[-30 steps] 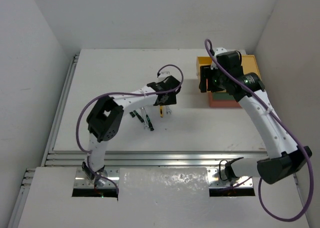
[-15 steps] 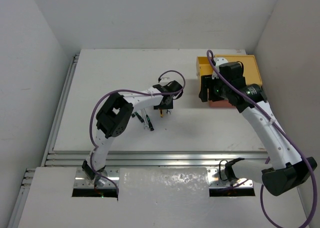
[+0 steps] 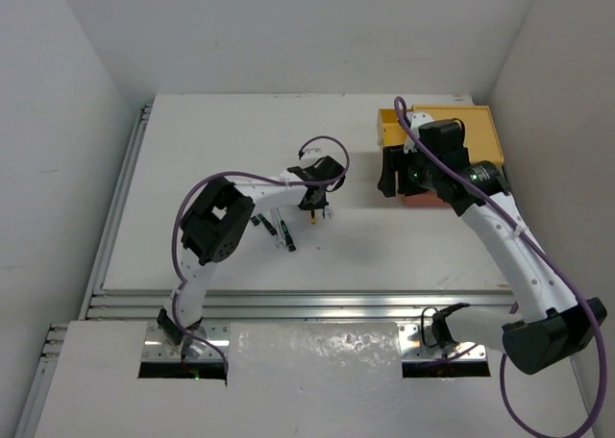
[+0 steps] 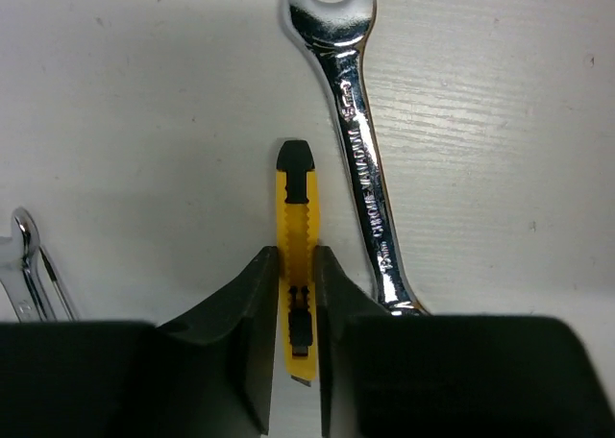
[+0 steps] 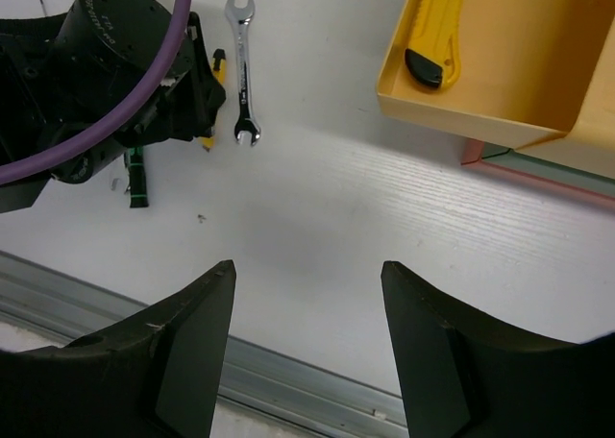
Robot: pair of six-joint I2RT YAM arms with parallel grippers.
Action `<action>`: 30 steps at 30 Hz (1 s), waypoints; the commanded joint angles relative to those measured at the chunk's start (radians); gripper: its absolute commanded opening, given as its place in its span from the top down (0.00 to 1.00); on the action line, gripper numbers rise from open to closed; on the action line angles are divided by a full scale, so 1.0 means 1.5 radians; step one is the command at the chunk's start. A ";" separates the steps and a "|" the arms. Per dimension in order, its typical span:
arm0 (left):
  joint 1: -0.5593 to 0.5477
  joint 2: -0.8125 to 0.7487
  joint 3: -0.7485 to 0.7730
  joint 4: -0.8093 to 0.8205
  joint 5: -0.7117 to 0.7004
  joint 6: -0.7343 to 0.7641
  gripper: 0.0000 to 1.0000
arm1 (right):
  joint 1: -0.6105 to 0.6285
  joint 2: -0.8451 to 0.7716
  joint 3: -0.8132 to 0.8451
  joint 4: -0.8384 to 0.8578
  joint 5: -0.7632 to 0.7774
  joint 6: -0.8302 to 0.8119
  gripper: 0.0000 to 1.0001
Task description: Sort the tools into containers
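Observation:
My left gripper (image 4: 294,270) is shut on a short yellow-and-black tool (image 4: 295,217) that lies on the white table, its black end pointing away from the fingers. A silver wrench (image 4: 360,169) lies just right of it, and another wrench (image 4: 24,275) shows at the left edge. From above, the left gripper (image 3: 313,207) sits mid-table with thin screwdrivers (image 3: 285,232) to its left. The stacked containers stand at the back right: the yellow tray (image 3: 485,131) on top, the red-orange one (image 3: 423,199) at the bottom. My right gripper (image 5: 307,275) hangs open and empty above the table beside them.
Another yellow-and-black tool (image 5: 437,25) lies inside the yellow tray (image 5: 461,121). A dark green tray edge (image 5: 548,164) shows under it. Metal rails (image 5: 288,380) run along the table's near edge. The left arm (image 5: 106,73) fills the upper left of the right wrist view.
The left gripper's fingers have closed onto the yellow-and-black tool. The right arm has come a little nearer and lower, away from the yellow tray, still open.

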 commanded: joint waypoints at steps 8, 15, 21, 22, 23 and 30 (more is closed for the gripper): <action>0.014 -0.098 -0.139 0.074 0.077 0.010 1.00 | 0.002 -0.019 -0.085 0.135 -0.208 0.035 0.37; 0.006 -0.357 -0.325 0.229 0.161 -0.019 1.00 | 0.027 -0.094 -0.299 0.416 -0.339 0.157 0.32; -0.020 -0.488 -0.404 0.331 0.239 -0.098 1.00 | 0.129 -0.042 -0.344 0.509 -0.261 0.189 0.30; -0.026 -0.500 -0.410 0.357 0.244 -0.120 1.00 | 0.139 -0.038 -0.357 0.550 -0.259 0.201 0.30; -0.029 -0.508 -0.414 0.364 0.247 -0.129 1.00 | 0.148 -0.029 -0.356 0.556 -0.248 0.202 0.30; -0.051 -0.539 -0.426 0.411 0.278 -0.175 1.00 | 0.173 0.005 -0.320 0.558 -0.185 0.201 0.50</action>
